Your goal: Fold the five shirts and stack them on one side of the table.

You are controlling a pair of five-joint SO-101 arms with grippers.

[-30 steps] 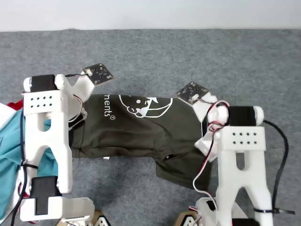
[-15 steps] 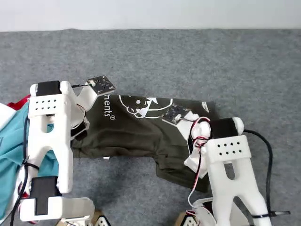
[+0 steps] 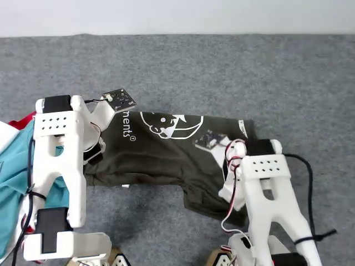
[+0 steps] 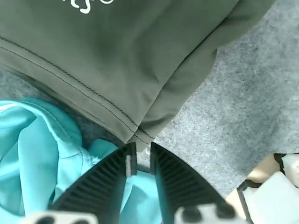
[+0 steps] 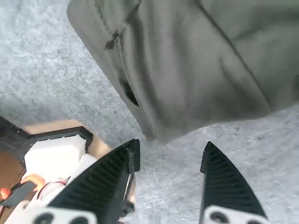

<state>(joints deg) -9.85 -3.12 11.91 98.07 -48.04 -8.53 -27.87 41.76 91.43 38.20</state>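
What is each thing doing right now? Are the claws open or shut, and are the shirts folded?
dark green shirt: spread out, wrinkled, not neatly folded.
blue shirt: crumpled in a heap, unfolded.
left gripper: nearly shut, holding nothing, just above the dark green shirt's corner.
right gripper: open, holding nothing, over the dark green shirt's edge.

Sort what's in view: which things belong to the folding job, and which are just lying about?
Job: olive shirt, teal shirt, red garment, left gripper, right gripper.
Lying about: grey table cover, black cable.
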